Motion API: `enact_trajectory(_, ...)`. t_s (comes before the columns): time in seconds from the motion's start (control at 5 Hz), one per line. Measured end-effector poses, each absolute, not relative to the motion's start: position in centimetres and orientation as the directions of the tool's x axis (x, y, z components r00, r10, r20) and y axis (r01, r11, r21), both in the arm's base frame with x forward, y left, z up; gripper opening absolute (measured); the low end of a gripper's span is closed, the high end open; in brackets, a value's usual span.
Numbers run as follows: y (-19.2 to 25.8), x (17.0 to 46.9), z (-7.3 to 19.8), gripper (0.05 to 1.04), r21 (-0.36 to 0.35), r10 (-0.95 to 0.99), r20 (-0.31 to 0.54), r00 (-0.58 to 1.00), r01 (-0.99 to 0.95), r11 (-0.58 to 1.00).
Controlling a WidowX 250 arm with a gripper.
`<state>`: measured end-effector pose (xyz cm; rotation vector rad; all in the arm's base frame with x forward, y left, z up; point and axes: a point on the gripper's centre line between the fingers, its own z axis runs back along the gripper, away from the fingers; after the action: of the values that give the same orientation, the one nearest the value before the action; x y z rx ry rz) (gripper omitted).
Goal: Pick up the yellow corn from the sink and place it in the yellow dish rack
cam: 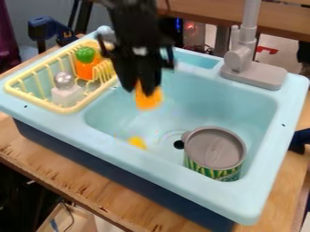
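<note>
My gripper [140,88] hangs over the left part of the light blue sink [200,95], shut on an orange object [149,99]. The object sticks out below the fingertips, above the basin floor and blurred. Lower in the basin, near its front left wall, lies a small yellow piece [137,142]. At the basin's front right stands a green and yellow can [214,154] with a grey top, beside the dark drain hole [178,144].
A yellow dish rack [71,109] sits at the sink's left, holding an orange item [85,69] with a green top and a white item [66,94] with a silver ball-like top. A grey faucet [242,56] rises from the back right rim.
</note>
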<state>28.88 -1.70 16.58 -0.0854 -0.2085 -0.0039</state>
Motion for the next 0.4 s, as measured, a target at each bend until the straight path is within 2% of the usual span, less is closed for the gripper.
enact_trajectory(0.2, -1.1, 28.1, 21.2, 0.441, -0.086, 0.025, 0.266, 0.964, -0.002, 0.996)
enact_trajectory(0.4, 1.2, 25.9, 22.9, 0.441, 0.013, 0.057, 0.206, 0.977, -0.061, 0.998)
